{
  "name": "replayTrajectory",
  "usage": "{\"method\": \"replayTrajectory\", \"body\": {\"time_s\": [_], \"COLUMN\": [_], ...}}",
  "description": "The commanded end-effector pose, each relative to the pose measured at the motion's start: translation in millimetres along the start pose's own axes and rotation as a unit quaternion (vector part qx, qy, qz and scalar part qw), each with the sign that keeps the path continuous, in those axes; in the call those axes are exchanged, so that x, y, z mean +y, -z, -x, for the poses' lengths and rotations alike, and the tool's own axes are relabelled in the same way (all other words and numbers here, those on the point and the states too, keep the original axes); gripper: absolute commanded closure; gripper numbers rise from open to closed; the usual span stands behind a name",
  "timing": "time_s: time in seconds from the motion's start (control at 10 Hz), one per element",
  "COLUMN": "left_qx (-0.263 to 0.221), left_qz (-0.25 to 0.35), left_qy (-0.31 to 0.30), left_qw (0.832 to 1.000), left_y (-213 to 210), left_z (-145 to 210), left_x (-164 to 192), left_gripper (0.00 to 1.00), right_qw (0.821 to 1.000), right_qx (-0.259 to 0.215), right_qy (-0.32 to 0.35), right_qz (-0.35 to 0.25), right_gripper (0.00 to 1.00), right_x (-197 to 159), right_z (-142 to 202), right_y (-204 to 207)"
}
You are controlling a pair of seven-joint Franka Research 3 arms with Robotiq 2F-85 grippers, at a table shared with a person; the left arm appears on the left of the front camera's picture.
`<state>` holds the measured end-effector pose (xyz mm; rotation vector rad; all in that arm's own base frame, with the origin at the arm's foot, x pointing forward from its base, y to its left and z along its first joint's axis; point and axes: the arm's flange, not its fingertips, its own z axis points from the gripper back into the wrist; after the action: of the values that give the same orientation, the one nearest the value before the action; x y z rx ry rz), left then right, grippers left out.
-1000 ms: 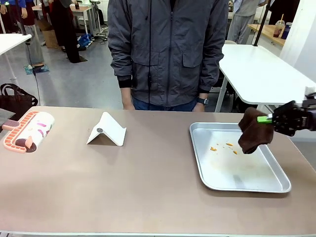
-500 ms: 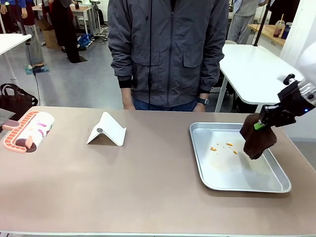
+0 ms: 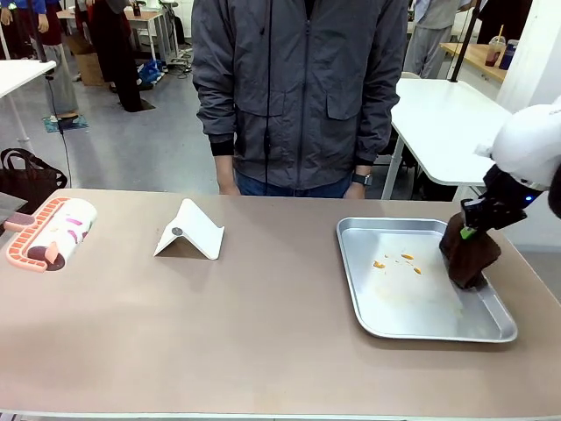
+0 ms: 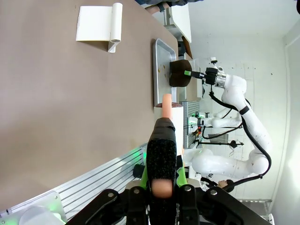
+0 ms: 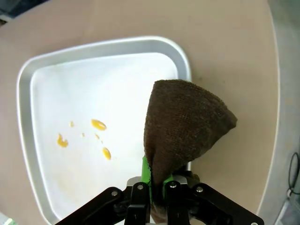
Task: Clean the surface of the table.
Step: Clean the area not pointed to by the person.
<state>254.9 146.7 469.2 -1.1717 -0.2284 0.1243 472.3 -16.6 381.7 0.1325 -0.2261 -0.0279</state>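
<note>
The taupe-brown table (image 3: 263, 324) carries a silver tray (image 3: 351, 263) at its right, with orange specks (image 3: 394, 261) on the tray floor. My right gripper (image 3: 473, 230) is shut on a dark brown cloth (image 3: 470, 256) that hangs down to the tray's right side. From the right wrist, the cloth (image 5: 183, 126) fans out above the gripper (image 5: 157, 180), over the tray (image 5: 26, 93) and its right rim, with the specks (image 5: 98, 124) to the left. My left gripper (image 4: 161, 185) is shut on a black-and-pink brush (image 4: 161, 150) at the table's left end.
A white folded stand (image 3: 188, 232) sits left of the middle. A pink and white brush-like thing (image 3: 48, 232) is at the far left edge. A person in a grey jacket (image 3: 298, 96) stands at the far side, arms down. White tables stand behind.
My right gripper has moved lower with the cloth, and its wrist has turned downward. The cloth now hangs at the tray's right side. The left side has not moved.
</note>
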Motion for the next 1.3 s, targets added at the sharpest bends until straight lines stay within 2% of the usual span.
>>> {"method": "replayTrajectory", "body": {"time_s": [0.0, 0.3, 0.6, 0.8, 1.2], "left_qx": [-0.006, -0.006, -0.006, -0.006, -0.006], "left_qz": [0.008, 0.008, 0.008, 0.008, 0.008], "left_qy": [0.006, 0.006, 0.006, 0.006, 0.006], "left_qw": [1.0, 1.0, 1.0, 1.0, 1.0], "left_y": [2.5, 2.5, 2.5, 2.5, 2.5], "left_z": [0.2, 0.2, 0.2, 0.2, 0.2], "left_x": [-1.2, -1.2, -1.2, -1.2, -1.2], "left_gripper": [0.78, 0.78, 0.78, 0.78, 0.78], "right_qw": [0.999, 0.991, 0.973, 0.965, 0.964], "right_qx": [-0.003, 0.027, 0.06, 0.067, 0.083], "right_qy": [0.006, 0.0, 0.013, 0.001, -0.041], "right_qz": [-0.044, -0.133, -0.224, -0.252, -0.249], "right_gripper": [0.89, 0.89, 0.89, 0.89, 0.89], "right_x": [10.9, 43.0, 71.4, 91.0, 126.0], "right_z": [-13.0, -15.5, -13.6, -9.7, -5.3], "right_y": [28.6, 75.9, 103.6, 109.5, 122.8]}}
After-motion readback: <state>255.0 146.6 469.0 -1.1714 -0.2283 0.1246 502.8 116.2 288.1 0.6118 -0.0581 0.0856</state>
